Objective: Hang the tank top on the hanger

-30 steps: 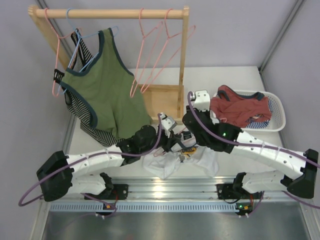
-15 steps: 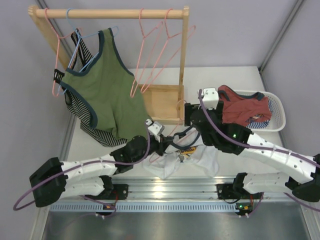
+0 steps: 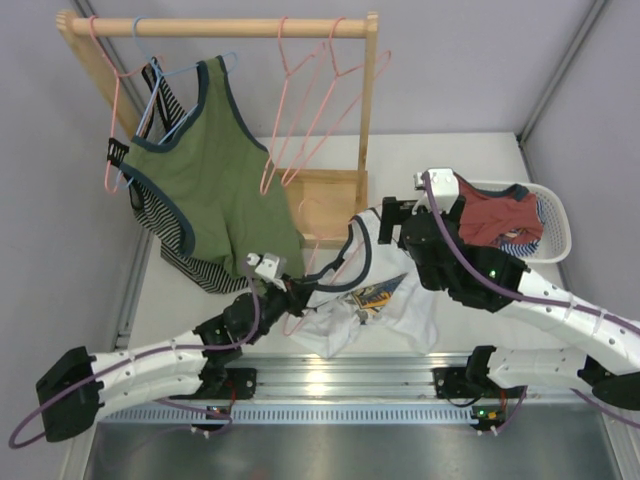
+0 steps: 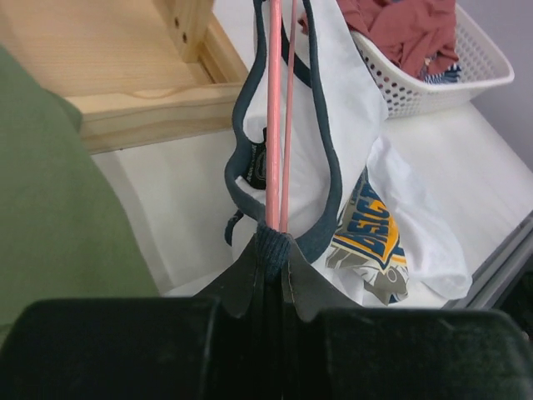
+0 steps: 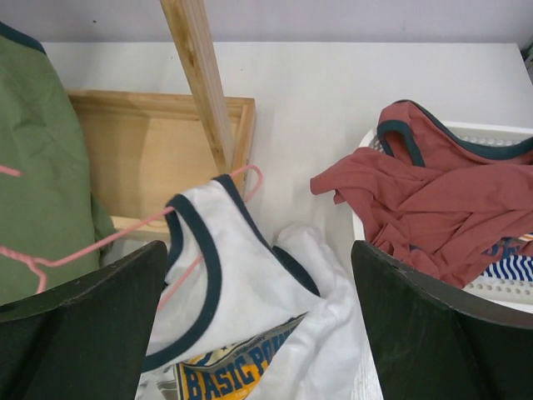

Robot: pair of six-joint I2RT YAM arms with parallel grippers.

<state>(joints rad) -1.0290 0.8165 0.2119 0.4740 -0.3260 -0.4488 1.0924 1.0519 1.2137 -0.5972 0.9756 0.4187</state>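
Note:
The white tank top [image 3: 385,305] with navy trim lies crumpled on the table, one strap lifted. That strap is looped over the end of a pink hanger [image 3: 338,262]. My left gripper [image 3: 293,292] is shut on the hanger's two wires [image 4: 275,125] together with a fold of navy trim [image 4: 273,250]. My right gripper [image 3: 385,225] is open and empty, hovering above the tank top [image 5: 250,308]. Its fingers [image 5: 83,333] stand wide apart on either side of the top. The hanger's tip [image 5: 250,173] pokes out of the strap.
A wooden rack [image 3: 370,120] stands at the back on a wooden base [image 3: 325,205]. It carries an olive green tank top [image 3: 210,170], a light blue hanger [image 3: 165,90] and spare pink hangers [image 3: 310,100]. A white basket [image 3: 555,215] with a red garment [image 3: 495,215] stands at right.
My left gripper has drawn back to the left with the hanger, pulling the strap along. My right gripper has moved up and to the right, away from the top.

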